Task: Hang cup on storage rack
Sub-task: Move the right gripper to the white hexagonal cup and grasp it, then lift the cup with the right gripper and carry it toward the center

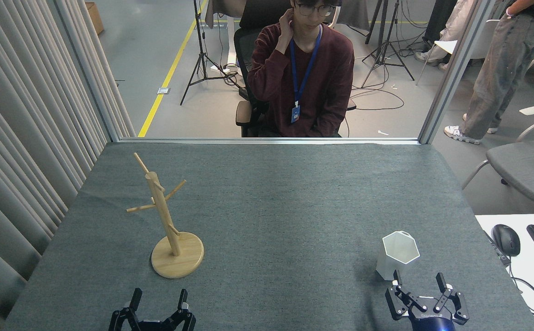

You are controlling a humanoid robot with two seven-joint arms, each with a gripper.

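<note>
Your right end effector (419, 281) sits fingers apart just near of the cup (398, 255), lined up to grab; left end effector (157, 301) waits open, rack (168, 220) far-left.

White hexagonal cup (398, 255), small loop handle on the far side, tapers to a narrower base. Stands upright, mouth open upward, inside looks empty. Small dark hole near the far rim. Sits on the grey desk (276, 220), right side, toward the near edge. Not hung.

Storage rack (169, 220): light wood, tree shape. Round disc base flat on the desk, upright post rising from it, appears to lean slightly toward the left in this view. Thin slanted pegs branch off the post to both sides; all bare. Taller than the cup. Stands on the left side, well apart from the cup.
</note>
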